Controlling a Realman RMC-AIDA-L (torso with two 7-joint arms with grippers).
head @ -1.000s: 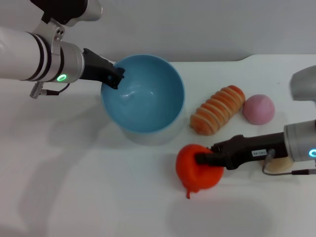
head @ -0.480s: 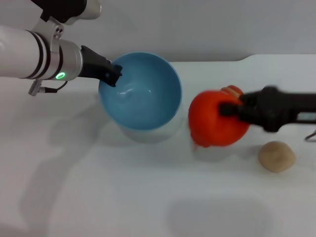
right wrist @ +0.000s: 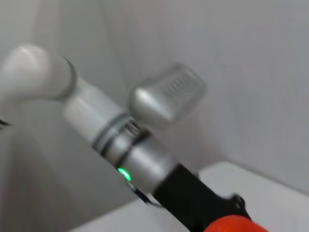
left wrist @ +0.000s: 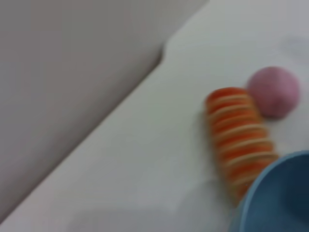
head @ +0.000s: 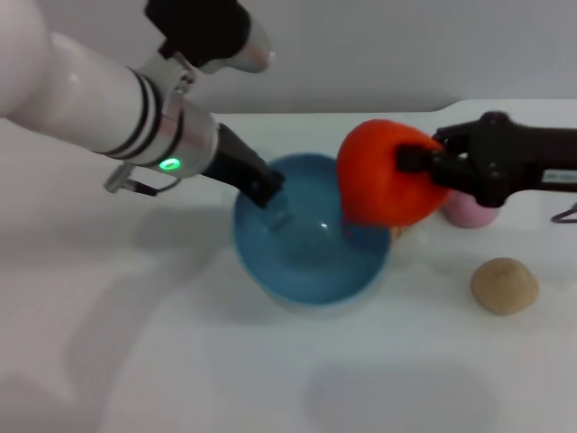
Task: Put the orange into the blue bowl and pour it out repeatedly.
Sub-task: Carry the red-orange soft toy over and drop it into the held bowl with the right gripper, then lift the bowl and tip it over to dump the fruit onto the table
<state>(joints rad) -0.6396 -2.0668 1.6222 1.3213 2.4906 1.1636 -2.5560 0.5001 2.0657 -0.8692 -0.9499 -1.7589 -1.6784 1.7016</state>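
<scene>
now | one orange (head: 386,171) in right gripper (head: 407,162) | one blue bowl (head: 311,262)

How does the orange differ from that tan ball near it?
The orange is bright red-orange; the tan ball is pale beige. The orange looks larger. The orange is held in the air by the right gripper over the blue bowl's rim, while the tan ball lies untouched on the table. Both are roundish.

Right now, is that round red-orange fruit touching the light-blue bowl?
Cannot tell. In the head view the round red-orange fruit, held by the right gripper, overlaps the light-blue bowl's far rim, hiding any gap or contact.
</scene>
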